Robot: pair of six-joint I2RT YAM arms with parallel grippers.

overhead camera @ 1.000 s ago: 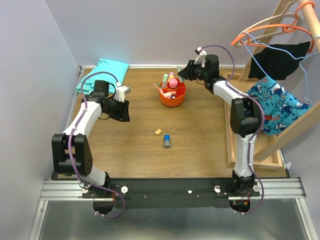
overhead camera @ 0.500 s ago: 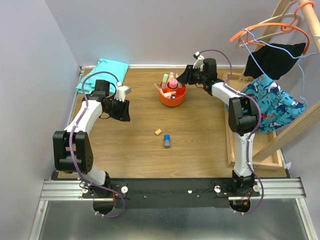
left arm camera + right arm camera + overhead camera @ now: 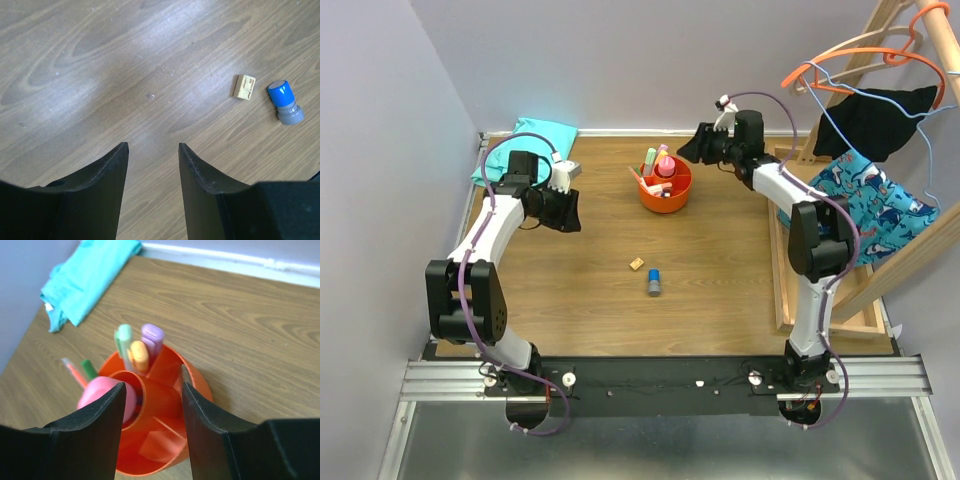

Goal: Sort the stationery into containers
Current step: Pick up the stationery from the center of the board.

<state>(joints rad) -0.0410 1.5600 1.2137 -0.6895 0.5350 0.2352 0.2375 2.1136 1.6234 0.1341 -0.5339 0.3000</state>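
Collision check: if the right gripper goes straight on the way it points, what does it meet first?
Probably the orange organiser: the right gripper, jaws open, points down at its inner ring with nothing in between. Depth is unclear.

No legible text or labels anywhere.

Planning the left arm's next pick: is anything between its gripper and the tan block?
Nothing visible. Only bare table lies between the open left gripper and the tan block; the blue cylinder lies beyond it, apart.
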